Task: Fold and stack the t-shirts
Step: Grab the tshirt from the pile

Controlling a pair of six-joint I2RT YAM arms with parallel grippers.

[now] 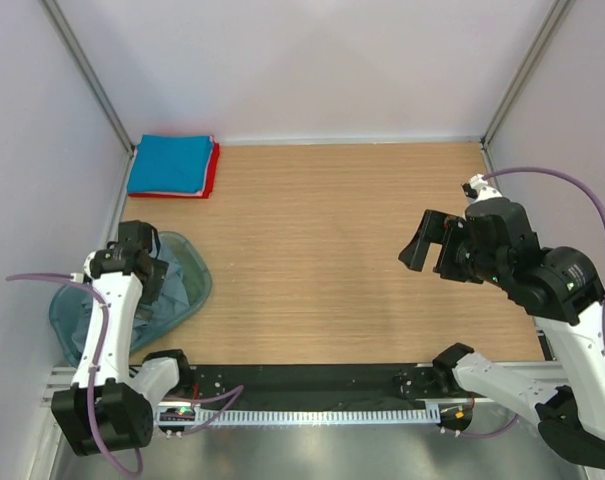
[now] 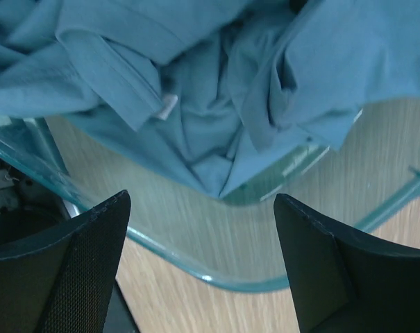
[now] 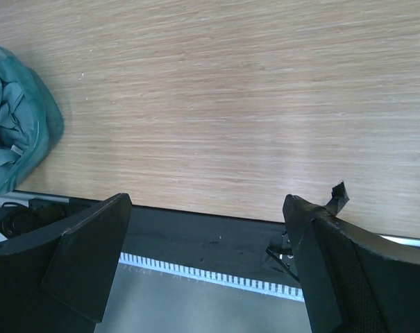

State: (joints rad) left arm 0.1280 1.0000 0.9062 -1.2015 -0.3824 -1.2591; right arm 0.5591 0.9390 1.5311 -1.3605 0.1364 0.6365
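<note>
A dusty grey-blue t-shirt (image 2: 196, 104) lies crumpled in a translucent teal tub (image 2: 216, 277), its small white neck label (image 2: 166, 105) showing. The shirt (image 1: 180, 288) and tub (image 1: 67, 315) sit at the table's left edge, also at the far left of the right wrist view (image 3: 8, 132). My left gripper (image 1: 152, 262) hovers over the tub, open (image 2: 203, 201), with nothing between its fingers. At the back left a folded bright blue t-shirt (image 1: 170, 163) lies on a folded red one (image 1: 213, 172). My right gripper (image 1: 432, 248) hangs open and empty (image 3: 208, 201) above the bare right side.
The wooden tabletop (image 1: 322, 250) is fenced by white walls and metal corner posts (image 1: 92, 75). A black strip (image 1: 312, 380) with a white ruled bar runs along the near edge between the arm bases. Purple cables (image 1: 582, 190) loop off both arms.
</note>
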